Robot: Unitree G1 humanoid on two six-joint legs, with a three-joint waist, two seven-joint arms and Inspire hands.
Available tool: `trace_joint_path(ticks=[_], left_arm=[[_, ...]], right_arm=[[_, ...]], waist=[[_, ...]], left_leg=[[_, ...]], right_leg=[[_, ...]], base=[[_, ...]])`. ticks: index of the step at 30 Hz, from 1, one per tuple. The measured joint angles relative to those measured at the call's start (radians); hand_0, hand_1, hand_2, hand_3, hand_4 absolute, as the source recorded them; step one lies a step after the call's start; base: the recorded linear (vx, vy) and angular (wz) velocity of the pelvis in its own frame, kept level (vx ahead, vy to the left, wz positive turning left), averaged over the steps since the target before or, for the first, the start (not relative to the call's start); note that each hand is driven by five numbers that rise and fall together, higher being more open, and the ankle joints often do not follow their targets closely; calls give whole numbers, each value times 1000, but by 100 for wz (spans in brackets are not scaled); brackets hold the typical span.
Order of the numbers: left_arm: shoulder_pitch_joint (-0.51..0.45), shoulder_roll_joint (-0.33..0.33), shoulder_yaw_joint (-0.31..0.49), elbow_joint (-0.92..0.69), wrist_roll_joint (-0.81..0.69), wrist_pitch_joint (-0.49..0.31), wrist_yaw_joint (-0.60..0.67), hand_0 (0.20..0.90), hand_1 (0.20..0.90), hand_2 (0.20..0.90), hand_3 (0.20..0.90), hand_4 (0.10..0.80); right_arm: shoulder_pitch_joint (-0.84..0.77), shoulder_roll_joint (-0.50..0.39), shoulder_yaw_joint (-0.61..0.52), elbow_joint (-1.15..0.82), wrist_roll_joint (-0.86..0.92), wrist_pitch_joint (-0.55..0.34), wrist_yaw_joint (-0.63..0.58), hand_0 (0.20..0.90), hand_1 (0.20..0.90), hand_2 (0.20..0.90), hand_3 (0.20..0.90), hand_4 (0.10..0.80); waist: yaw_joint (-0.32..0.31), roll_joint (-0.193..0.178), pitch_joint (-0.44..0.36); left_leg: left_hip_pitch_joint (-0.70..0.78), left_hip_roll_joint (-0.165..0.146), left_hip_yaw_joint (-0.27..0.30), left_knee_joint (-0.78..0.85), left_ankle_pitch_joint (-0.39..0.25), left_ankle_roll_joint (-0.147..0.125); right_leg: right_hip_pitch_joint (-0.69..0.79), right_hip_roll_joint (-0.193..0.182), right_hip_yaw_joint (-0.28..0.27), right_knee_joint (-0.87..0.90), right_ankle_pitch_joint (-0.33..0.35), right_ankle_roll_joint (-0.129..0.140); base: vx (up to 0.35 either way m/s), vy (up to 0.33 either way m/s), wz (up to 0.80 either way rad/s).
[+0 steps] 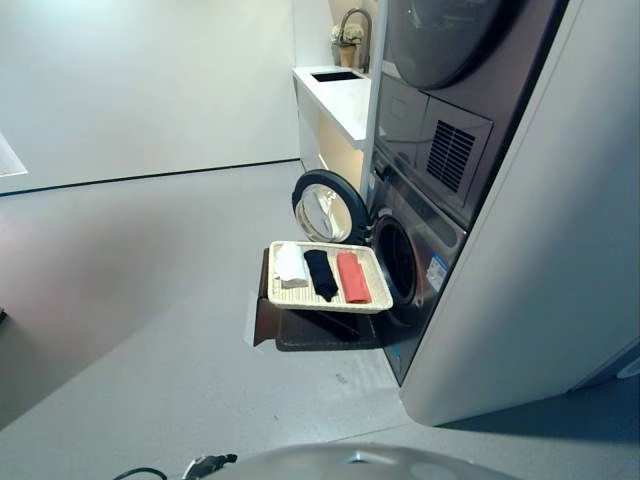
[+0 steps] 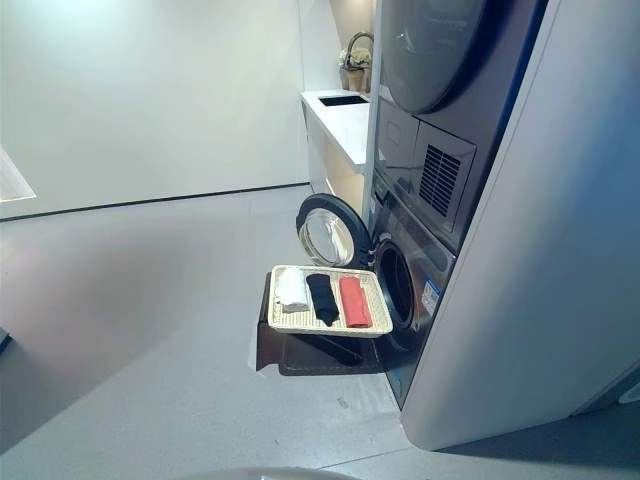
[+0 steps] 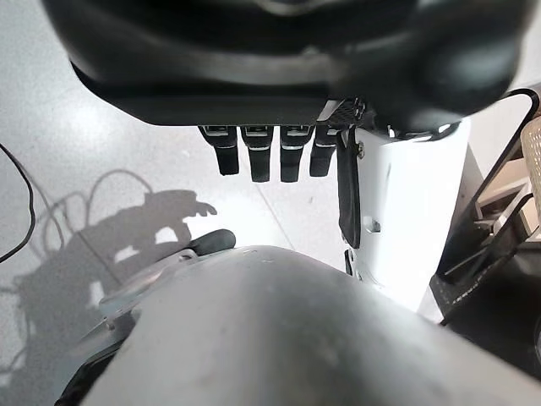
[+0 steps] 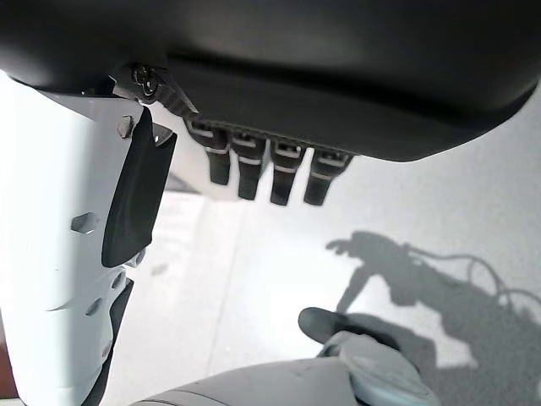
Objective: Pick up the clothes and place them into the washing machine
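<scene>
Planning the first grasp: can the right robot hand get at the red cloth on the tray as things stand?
Probably not yet. The right robot hand hangs open over bare floor, holding nothing, and shows in neither head view. The red cloth lies uncovered in the tray, well ahead by the washing machine.

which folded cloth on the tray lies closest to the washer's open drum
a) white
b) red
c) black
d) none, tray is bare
b: on the woven tray the red cloth lies at the end beside the washing machine opening, with the black cloth in the middle and the white cloth farthest from it.
</scene>
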Motion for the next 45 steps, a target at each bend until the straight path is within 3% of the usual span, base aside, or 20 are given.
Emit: trace_joint_path(ticks=[9,14,19,21,22,26,27,28,29,31,32,33,34,35,36,38,39,41,42,45], left_arm=[[-7,0,-1,-5,-36,-1,3,900,900,900,900,800],[-32,-2,-3,-10,-39,-1,7,900,900,900,900,800],[-85,10,-4,-13,-39,-2,14,900,900,900,900,800],[-98,11,-6,-11,-39,-3,15,900,900,900,900,800],[-100,11,-4,-1,-39,-1,17,900,900,900,900,800],[-133,4,0,9,-39,-5,18,900,900,900,900,800],[-146,1,2,20,-40,-4,17,900,900,900,900,800],[-155,-5,5,32,-45,-2,10,900,900,900,900,800],[-150,-17,7,39,-56,0,24,900,900,900,900,800],[-149,-19,4,39,-56,-5,33,900,900,900,900,800],[-141,-17,5,44,-56,-6,38,900,900,900,900,800],[-130,-22,0,31,-61,-9,42,900,900,900,900,800],[-123,-10,-5,34,-70,-20,43,900,900,900,900,800],[-129,-28,-13,33,-79,-22,42,900,900,900,900,800],[-119,-41,-16,23,-87,-19,38,900,900,900,900,800],[-109,-58,-29,13,-106,-16,35,900,900,900,900,800],[-122,-62,-38,9,-111,-17,39,900,900,900,900,800],[-139,-65,-38,1,-130,-33,40,900,900,900,900,800],[-167,-65,-40,-17,-136,-45,43,900,900,900,900,800],[-194,-54,-36,-40,-154,-56,61,900,900,900,900,800]], right_arm=[[-10,-1,0,1,1,1,-2,900,900,900,900,800],[-55,1,1,3,1,1,-1,900,900,900,900,800],[-68,5,-2,4,33,-4,-1,900,900,900,900,800],[-81,7,-10,5,60,-9,0,900,900,900,900,800],[-92,10,-27,-4,67,-23,-1,900,900,900,900,800],[-105,28,-51,-15,67,-24,1,900,900,900,900,800],[-99,38,-62,-5,65,-24,-2,900,900,900,900,800],[-101,38,-64,6,65,-22,-3,900,900,900,900,800],[-111,28,-86,-12,71,-22,-2,900,900,900,900,800],[-107,6,-81,-31,61,-24,-3,900,900,900,900,800],[-85,6,-80,-21,58,-17,-1,900,900,900,900,800],[-53,8,-80,-3,58,-3,1,900,900,900,900,800],[-19,15,-79,6,57,6,1,900,900,900,900,800],[-3,8,-80,12,57,4,-1,900,900,900,900,800],[-5,1,-77,6,58,8,-1,900,900,900,900,800],[-2,-10,-49,-19,58,0,-2,900,900,900,900,800],[-21,-16,-36,-42,58,-2,-4,900,900,900,900,800],[-71,-12,-9,-50,59,-5,-6,900,900,900,900,800],[-94,-7,-3,-43,59,-2,-10,900,900,900,900,800],[-188,7,9,-47,61,-6,-15,900,900,900,900,800]], waist=[[23,-1,-1],[24,0,25],[18,-39,72],[15,-34,103],[3,-25,108],[-34,-27,110],[-70,-45,122],[-86,-42,140],[-76,-14,143],[-106,31,146],[-124,18,135],[-128,26,104],[-143,5,70],[-140,25,71],[-121,26,74],[-104,23,66],[-89,14,69],[-62,-16,87],[-44,-42,104],[1,-92,168]], left_leg=[[-38,-11,6,6,3,5],[-53,-25,14,13,-2,18],[-52,-92,-7,67,-42,64],[-41,-99,-38,76,-61,88],[-40,-84,-54,65,-63,97],[-86,-54,-100,44,-79,87],[-102,-65,-108,128,-90,108],[-104,-65,-109,177,-122,74],[-82,-51,-117,164,-135,87],[-80,-11,-134,169,-159,55],[-59,-1,-154,150,-173,39],[-47,14,-180,133,-184,34],[-48,17,-206,149,-208,-17],[-78,32,-223,314,-261,-70],[-137,34,-213,555,-295,-102],[-197,8,-227,875,-202,-133],[-214,-17,-225,934,-103,-139],[-234,-44,-174,978,-48,-123],[-253,-48,-119,979,-66,-90],[-335,-51,-34,728,-84,-60]], right_leg=[[-51,-8,4,22,-2,-2],[-110,-22,14,116,-46,12],[-177,-92,-6,344,-148,49],[-265,-102,-9,527,-157,56],[-302,-89,-23,553,-171,32],[-337,-49,-52,261,-136,33],[-304,-58,-64,151,-46,53],[-290,-69,-70,160,58,74],[-368,-55,-61,303,27,51],[-399,-17,-60,239,37,58],[-398,-19,-49,198,41,63],[-401,-12,-26,261,21,32],[-390,-7,-7,267,-7,9],[-368,22,-25,260,18,-41],[-342,36,-29,252,13,-60],[-284,58,-32,219,18,-96],[-264,64,-22,207,8,-115],[-219,61,0,180,8,-135],[-215,54,32,171,23,-137],[-163,51,141,139,19,-152]], base=[[25,66,-2],[148,111,-3],[174,75,11],[328,-33,-12],[383,-95,-6],[389,-102,45],[400,-105,69],[529,-158,32],[418,-163,-12],[429,-203,2],[401,-208,69],[509,-286,107],[269,-185,109],[362,-259,73],[358,-275,25],[335,-270,-9],[459,-287,-16],[361,-166,-18],[349,-24,-9],[436,47,-3]])
